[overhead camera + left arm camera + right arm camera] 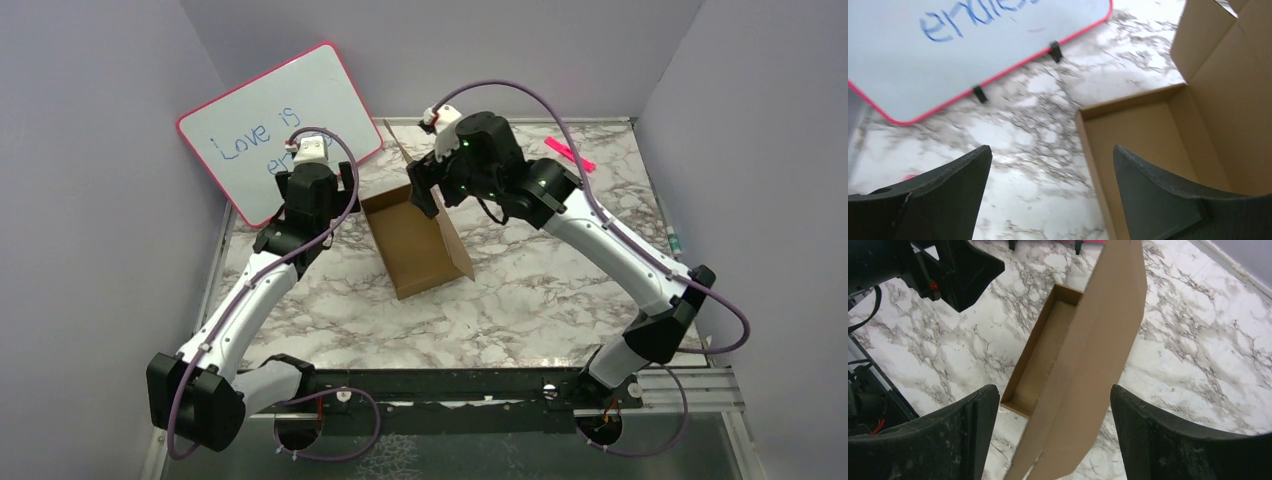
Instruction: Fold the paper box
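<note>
Item: plain brown cardboard paper box (415, 245), shallow and rectangular, with its lid flap raised.
Location: middle of the white-and-grey marble-pattern table (520, 290), between the two arms.
Left gripper (1051, 150): jaws spread wide, holding nothing, just beside the box's far left corner.
Right gripper (1053, 390): jaws apart, straddling the raised flap, with a gap visible on both sides.
Background: pink-framed whiteboard (270, 125) with blue handwriting, propped at the far left.

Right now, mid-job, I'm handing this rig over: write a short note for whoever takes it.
Left tool: open, empty, hovering at the left wall of the paper box.
Right tool: open, straddling the raised lid flap, no visible grip on it.
Box: mid-table, nothing inside.
Done: tray walls are up.
Left: fold the lid down over the tray and tuck it shut.
</note>
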